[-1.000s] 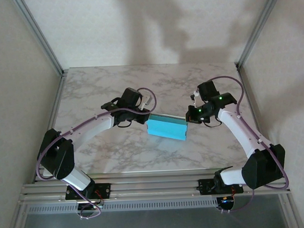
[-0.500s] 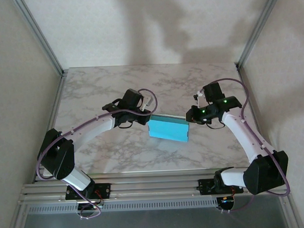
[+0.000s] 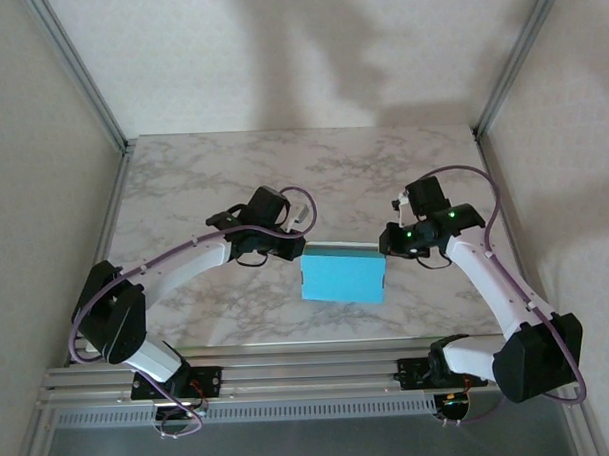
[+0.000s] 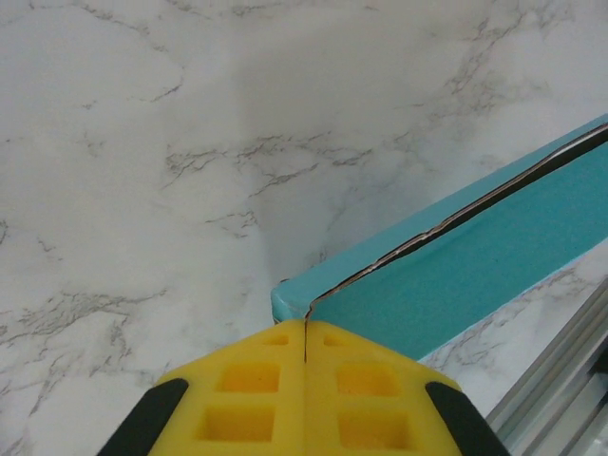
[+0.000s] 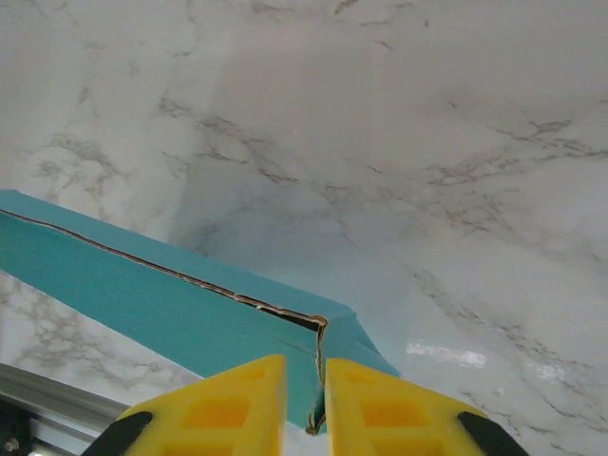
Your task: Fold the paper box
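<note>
Turquoise box [image 3: 342, 277] hangs between the two grippers.
One corner sits clamped at the tips of the left gripper [image 4: 305, 328]; the right gripper [image 5: 321, 366] pinches the opposite corner, jaws nearly together.

soft even light, broad shadows on the back wall [image 3: 309, 58], faint glare patch on the marble table [image 5: 446, 353]

One paper box [image 3: 343, 277] between the grippers, seemingly a single piece of card, though the seam along its edge leaves that unsure. Two grippers, the left gripper [image 4: 306, 332] and the right gripper [image 5: 321, 385], each with two yellow fingers [image 4: 247, 380], four altogether. One table [image 3: 232, 170] beneath them.
</note>
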